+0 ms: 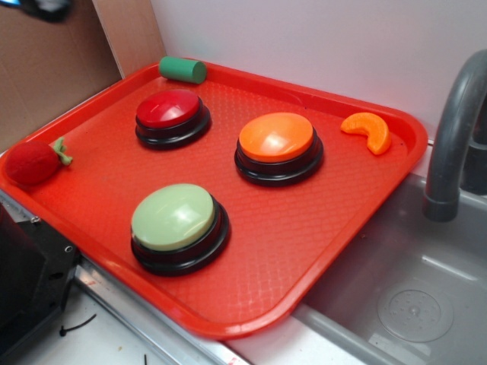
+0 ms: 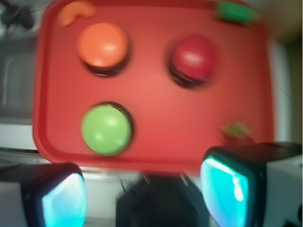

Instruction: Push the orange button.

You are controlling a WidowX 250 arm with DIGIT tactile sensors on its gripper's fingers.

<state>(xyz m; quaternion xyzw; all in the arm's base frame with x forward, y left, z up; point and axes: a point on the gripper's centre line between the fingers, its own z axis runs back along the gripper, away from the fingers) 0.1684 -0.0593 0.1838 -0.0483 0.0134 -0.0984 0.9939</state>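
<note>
My end effector (image 2: pixel 142 189) hangs high above the near edge of the red tray (image 1: pixel 304 251), its two fingers (image 2: pixel 232 184) spread wide with nothing between them; the wrist view is blurred, so I can make out little more than their pale blue pads. The orange button (image 1: pixel 276 138) sits on its black base toward the back right of the tray in the exterior view, and at the upper left in my wrist view (image 2: pixel 102 45), well apart from my fingers. Left of it in the exterior view stands the red button (image 1: pixel 169 109), and nearer the front the pale green button (image 1: pixel 173 217); the three do not touch. A small orange slice toy (image 1: pixel 368 129) lies near the tray's far right corner, just beside the orange button. A green cylinder (image 1: pixel 183 69) rests on the back rim, and a red strawberry toy (image 1: pixel 34 162) lies at the left edge. To the right are a grey sink (image 1: pixel 403 296) and its faucet (image 1: pixel 453 137)
</note>
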